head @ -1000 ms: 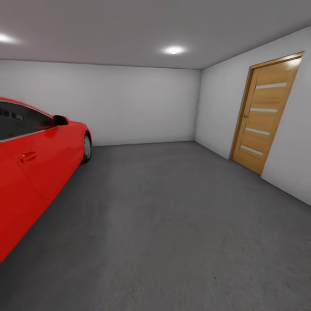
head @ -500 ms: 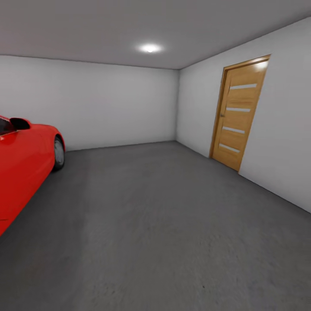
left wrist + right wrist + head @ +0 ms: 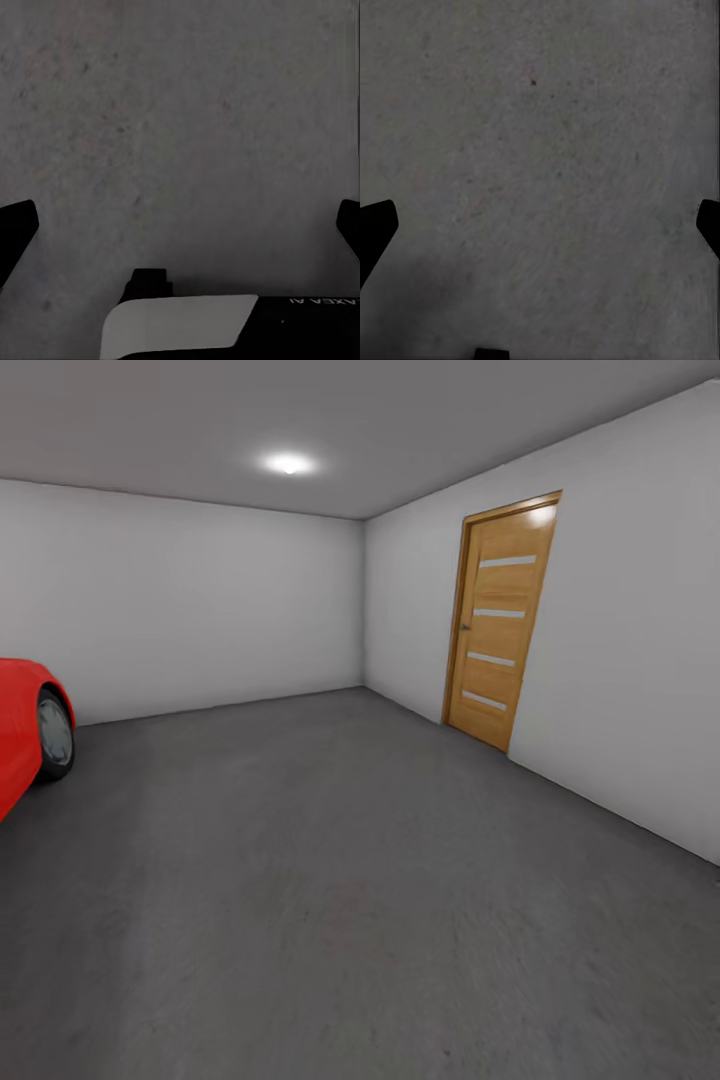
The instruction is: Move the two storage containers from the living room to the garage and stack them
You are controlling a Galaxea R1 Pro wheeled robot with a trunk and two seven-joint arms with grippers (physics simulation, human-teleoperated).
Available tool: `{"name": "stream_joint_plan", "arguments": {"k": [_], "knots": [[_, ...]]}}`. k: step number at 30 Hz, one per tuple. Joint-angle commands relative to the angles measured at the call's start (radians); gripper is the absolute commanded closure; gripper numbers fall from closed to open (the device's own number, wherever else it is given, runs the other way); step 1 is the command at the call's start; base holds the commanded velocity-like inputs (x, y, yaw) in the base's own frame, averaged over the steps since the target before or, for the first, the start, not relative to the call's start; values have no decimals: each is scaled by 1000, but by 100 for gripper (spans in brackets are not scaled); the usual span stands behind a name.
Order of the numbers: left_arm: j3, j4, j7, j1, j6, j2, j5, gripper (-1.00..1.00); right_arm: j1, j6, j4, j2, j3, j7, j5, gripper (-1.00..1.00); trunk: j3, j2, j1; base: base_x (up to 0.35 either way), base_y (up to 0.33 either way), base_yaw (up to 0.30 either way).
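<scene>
Facing my garage floor [image 3: 350, 880], red car [image 3: 25, 730] left, door [image 3: 497, 620] right; both grippers' [image 3: 180, 225] [image 3: 540, 225] fingers spread apart, empty.

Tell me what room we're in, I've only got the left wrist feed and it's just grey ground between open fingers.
Observer: The head view shows the garage, white-walled, with a grey concrete floor.
Operator: Any way out?
Observer: A closed wooden door stands in the wall on the robot's right.
Operator: And the other hand?
Observer: The right gripper is open, with bare concrete between its fingers.
</scene>
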Motion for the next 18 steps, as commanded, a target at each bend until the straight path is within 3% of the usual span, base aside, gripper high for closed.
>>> {"name": "stream_joint_plan", "arguments": {"k": [1,18], "knots": [[0,-4,2,1,7,1,0,-100,-1,-3,1,0,0,0,7,-100,-1,0,1,327,0,-160],[0,-4,2,1,7,4,2,-100,-1,-3,1,0,0,0,7,-100,-1,0,1,327,0,-15]]}}
